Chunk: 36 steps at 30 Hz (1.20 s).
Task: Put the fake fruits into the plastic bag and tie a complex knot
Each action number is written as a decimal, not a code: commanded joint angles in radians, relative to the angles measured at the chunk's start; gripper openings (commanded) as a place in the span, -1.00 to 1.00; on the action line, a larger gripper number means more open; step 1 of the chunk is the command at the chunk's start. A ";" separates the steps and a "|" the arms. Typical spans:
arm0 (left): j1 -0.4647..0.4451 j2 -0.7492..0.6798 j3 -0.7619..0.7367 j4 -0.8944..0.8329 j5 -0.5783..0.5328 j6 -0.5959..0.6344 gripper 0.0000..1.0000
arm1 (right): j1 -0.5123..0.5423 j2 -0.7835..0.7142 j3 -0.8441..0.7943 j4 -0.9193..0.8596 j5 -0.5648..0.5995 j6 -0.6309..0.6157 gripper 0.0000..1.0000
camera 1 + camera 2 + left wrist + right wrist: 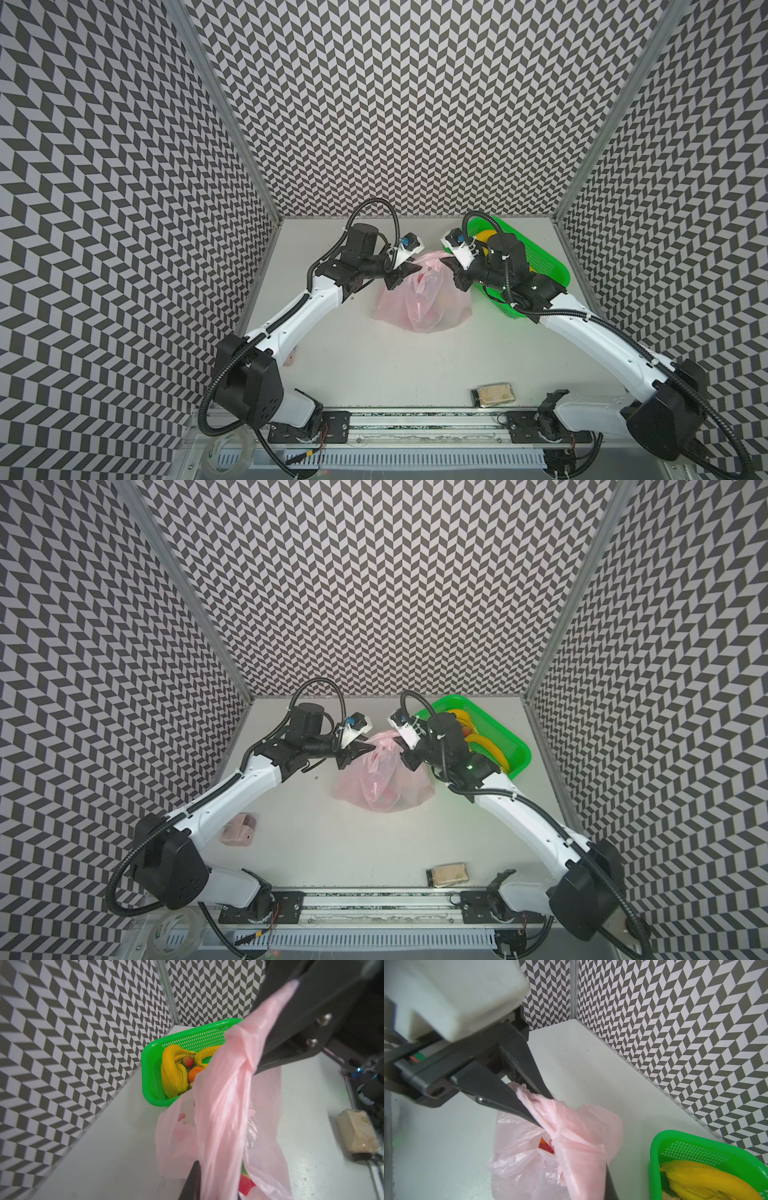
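Right, both sets of jaws are pressed together on the plastic bag (419, 303), one handle each. The left jaws pinch one pink handle (533, 1099), with the film bunched between the two dark fingers (492, 1088). The right jaws pinch the other handle (264, 1020), which runs taut up from the bag mouth. In both top views the two sets of jaws face each other over the bag top, near but apart. The bag body sags below and between them, resting on the bench (374, 365). A red fruit (545, 1146) shows in the mouth below the jaws. Other colours show through the film but are too blurred to name. The green basket (544, 257) sits just beyond the right jaws, on the side away from the left jaws and partly under that arm. It holds bananas (172, 1072), a strawberry (188, 1061) and an orange (194, 1073). A wrapped beige block (493, 395) lies well clear of both jaws at the bench's near edge.
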 commanded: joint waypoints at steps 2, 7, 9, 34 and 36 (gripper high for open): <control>0.006 -0.001 -0.005 0.017 -0.047 -0.050 -1.00 | -0.002 -0.033 -0.002 0.081 0.082 -0.012 -1.00; 0.013 -0.016 -0.006 0.009 -0.070 -0.091 -1.00 | -0.001 -0.023 0.000 0.074 0.190 -0.034 -1.00; 0.015 -0.021 -0.004 0.005 -0.082 -0.107 -1.00 | 0.001 -0.022 -0.003 0.083 0.221 -0.031 -1.00; -0.027 -0.078 -0.079 0.057 0.067 -0.156 -1.00 | 0.032 -0.014 -0.209 0.562 0.018 0.352 -1.00; -0.027 -0.084 -0.096 0.086 0.086 -0.166 -1.00 | 0.034 -0.007 -0.232 0.599 -0.016 0.378 -1.00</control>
